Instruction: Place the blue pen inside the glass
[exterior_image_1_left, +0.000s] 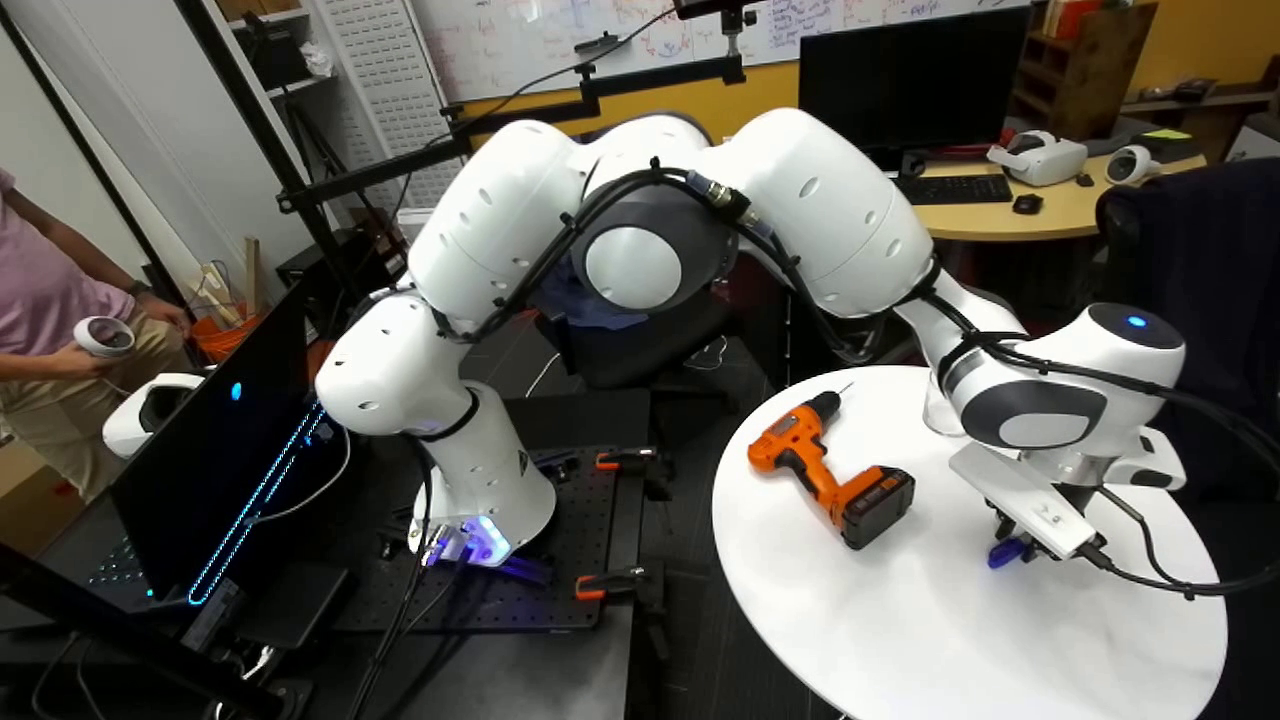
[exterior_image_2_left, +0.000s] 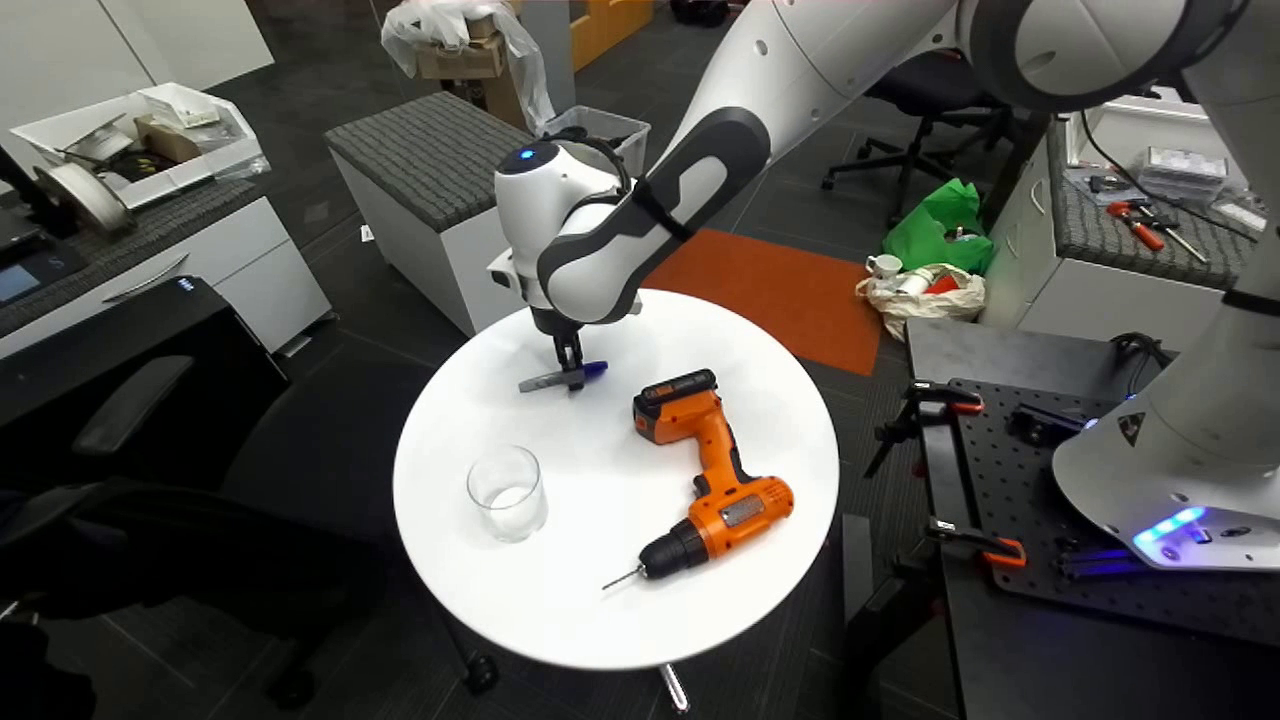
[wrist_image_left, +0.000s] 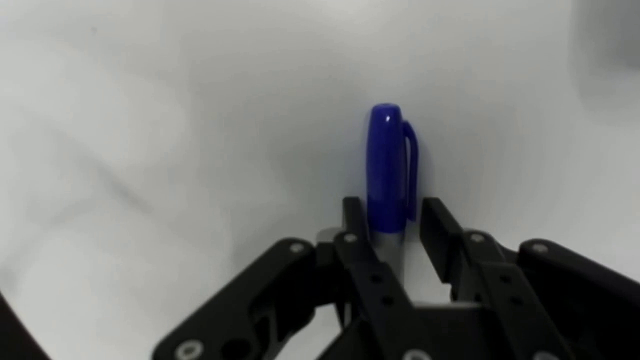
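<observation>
The blue pen lies on the white round table, with a blue cap and a grey barrel. In the wrist view the pen (wrist_image_left: 385, 165) points away, cap foremost. My gripper (wrist_image_left: 391, 215) is partly open around it, one finger on each side near the cap's lower edge, with a small gap to both fingers. Part of the barrel is hidden behind the left finger. In an exterior view the gripper (exterior_image_2_left: 574, 380) is down at the pen (exterior_image_2_left: 545, 381) near the table's far side. The clear glass (exterior_image_2_left: 507, 495) stands upright; the arm partly hides the glass (exterior_image_1_left: 940, 412) in an exterior view.
An orange-and-black power drill (exterior_image_2_left: 715, 460) lies on the table (exterior_image_2_left: 600, 625), with its bit pointing toward the glass side. The drill also shows in an exterior view (exterior_image_1_left: 812, 465). A black chair (exterior_image_2_left: 300, 450) stands beside the table.
</observation>
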